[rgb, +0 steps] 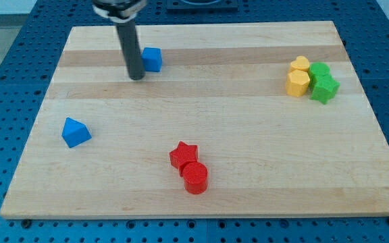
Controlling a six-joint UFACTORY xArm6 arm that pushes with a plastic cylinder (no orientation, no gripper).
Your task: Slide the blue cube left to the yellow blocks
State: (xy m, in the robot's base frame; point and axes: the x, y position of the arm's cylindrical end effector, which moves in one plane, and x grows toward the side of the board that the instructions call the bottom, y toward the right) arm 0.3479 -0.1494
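The blue cube point(152, 59) sits near the view's top, left of centre, on the wooden board point(248, 135). My tip point(136, 77) is just left of and slightly below the cube, close to or touching its left side. The two yellow blocks, a heart-like one point(300, 65) and a hexagonal one point(297, 83), sit far off at the view's right, touching each other.
Two green blocks point(319, 71) point(325, 88) touch the yellow ones on their right. A blue triangular block point(75, 132) lies at the left. A red star point(183, 154) and red cylinder point(195, 178) sit together near the bottom centre.
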